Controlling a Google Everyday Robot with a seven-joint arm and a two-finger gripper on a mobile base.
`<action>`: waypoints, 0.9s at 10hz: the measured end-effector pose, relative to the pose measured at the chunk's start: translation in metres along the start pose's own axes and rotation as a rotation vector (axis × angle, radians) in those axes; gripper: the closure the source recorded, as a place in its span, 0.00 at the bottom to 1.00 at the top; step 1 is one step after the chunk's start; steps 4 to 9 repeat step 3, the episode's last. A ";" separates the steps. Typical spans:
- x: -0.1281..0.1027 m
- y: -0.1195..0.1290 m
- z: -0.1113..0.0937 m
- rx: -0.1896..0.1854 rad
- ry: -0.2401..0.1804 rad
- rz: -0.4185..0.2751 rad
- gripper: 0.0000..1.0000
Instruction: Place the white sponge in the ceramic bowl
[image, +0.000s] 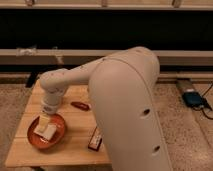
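The orange-brown ceramic bowl (35, 135) sits on the front left part of the wooden table (70, 145). A whitish-cream block, the white sponge (50, 132), lies inside the bowl, near its middle. My gripper (44, 121) hangs down at a slant from the pale wrist (50, 102), just above the bowl's inside and right by the sponge. Whether it still touches the sponge cannot be made out. My large white arm link (125, 110) fills the right of the view.
A small red object (80, 106) lies on the table right of the bowl. A dark and red packet (94, 140) lies near the table's front edge. A blue device with a cable (192, 97) is on the floor at right. A dark wall ledge runs behind.
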 end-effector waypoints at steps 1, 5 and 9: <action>-0.001 0.001 0.001 -0.001 0.000 -0.003 0.20; -0.003 0.002 0.001 -0.002 -0.002 -0.004 0.20; -0.003 0.002 0.001 -0.002 -0.002 -0.004 0.20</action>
